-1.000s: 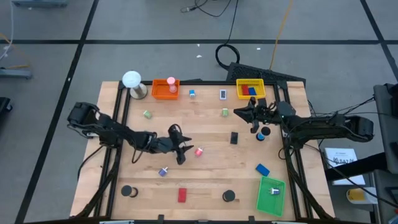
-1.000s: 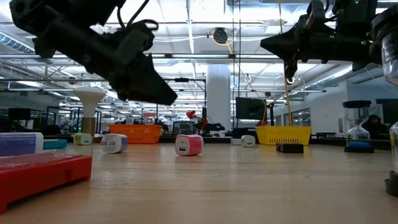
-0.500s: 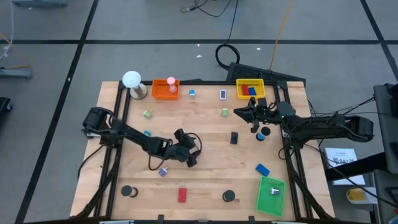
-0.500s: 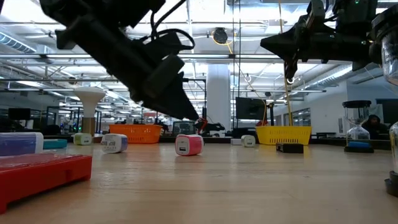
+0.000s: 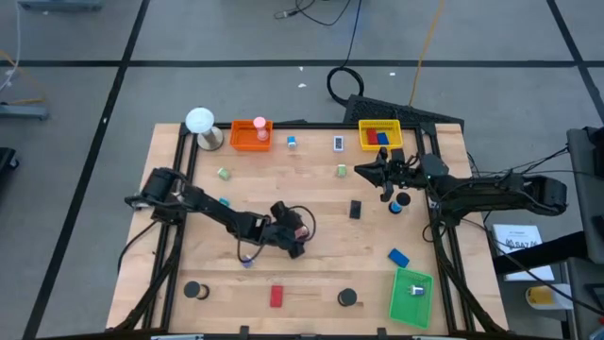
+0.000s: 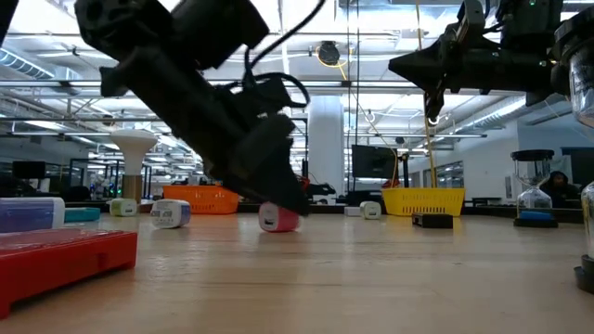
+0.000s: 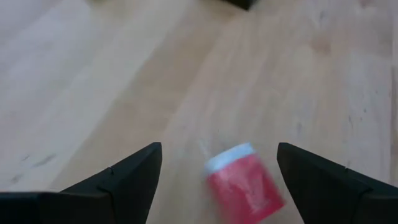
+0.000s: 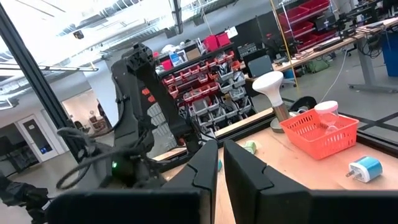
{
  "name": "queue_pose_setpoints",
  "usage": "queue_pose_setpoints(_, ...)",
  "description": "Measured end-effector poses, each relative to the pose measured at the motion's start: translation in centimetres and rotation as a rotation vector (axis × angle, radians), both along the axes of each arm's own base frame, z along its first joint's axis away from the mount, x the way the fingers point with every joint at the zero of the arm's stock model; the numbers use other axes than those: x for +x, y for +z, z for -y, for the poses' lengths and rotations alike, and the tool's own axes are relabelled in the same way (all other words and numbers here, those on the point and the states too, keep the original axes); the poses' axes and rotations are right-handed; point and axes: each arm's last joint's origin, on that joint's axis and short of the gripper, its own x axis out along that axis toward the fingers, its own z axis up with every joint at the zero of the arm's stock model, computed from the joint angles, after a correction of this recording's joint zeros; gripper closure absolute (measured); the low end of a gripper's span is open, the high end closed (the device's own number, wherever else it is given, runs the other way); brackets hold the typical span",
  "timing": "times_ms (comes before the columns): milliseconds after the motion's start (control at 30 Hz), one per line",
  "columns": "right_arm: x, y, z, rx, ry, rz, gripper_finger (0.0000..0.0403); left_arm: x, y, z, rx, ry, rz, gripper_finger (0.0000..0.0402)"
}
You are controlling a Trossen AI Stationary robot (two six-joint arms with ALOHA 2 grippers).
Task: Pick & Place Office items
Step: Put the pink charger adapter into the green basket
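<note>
A small pink item with a white end lies on its side on the wooden table, near the middle. My left gripper is open and slants down over it, one finger on each side, with a gap to both. In the high view the left gripper covers most of the item. My right gripper is shut and hangs high over the table's far right part, away from the items.
Orange tray and yellow tray stand at the far edge, a green tray at the near right. A white ball on a base is at the far left. A red block, black discs and a blue block lie scattered.
My left gripper has gone toward the table's right edge and down, and now stands low over the pink item, which has not moved. The right arm has kept still.
</note>
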Motion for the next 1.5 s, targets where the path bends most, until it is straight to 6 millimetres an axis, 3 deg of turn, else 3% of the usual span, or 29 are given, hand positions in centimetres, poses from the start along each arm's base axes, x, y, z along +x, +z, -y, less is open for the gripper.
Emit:
queue_pose_setpoints(133,0.0,0.0,0.0,0.008,0.001,0.001,0.0385,1.0,-0.7,0.3,0.036,-0.018,-0.076,0.0078)
queue_pose_setpoints(267,0.0,0.0,0.0,0.012,0.002,0.000,0.0385,1.6,-0.2,0.4,0.052,-0.017,-0.160,0.0096)
queue_pose_setpoints(633,0.0,0.0,0.0,0.012,0.003,0.000,0.0385,1.7,0.4,0.6,0.099,-0.034,-0.218,0.0267)
queue_pose_setpoints(800,0.0,0.0,0.0,0.012,0.003,0.000,0.0385,3.2,1.7,0.9,0.135,-0.064,-0.001,0.0267)
queue_pose_setpoints(967,0.0,0.0,0.0,0.013,0.003,-0.002,0.0385,4.6,1.4,1.7,0.060,-0.341,0.208,0.0267)
queue_pose_setpoints(1167,0.0,-0.1,0.0,0.015,0.003,-0.007,0.0385,4.8,-1.9,1.8,0.076,-0.400,0.145,0.0267)
queue_pose_setpoints(1400,0.0,-0.1,0.0,0.015,0.003,-0.008,0.0385,5.0,-2.2,1.4,0.046,-0.370,0.159,0.0265)
queue_pose_setpoints(1500,0.0,-0.1,0.0,0.016,0.003,-0.010,0.0385,5.0,-2.4,1.2,0.039,-0.361,0.142,0.0219)
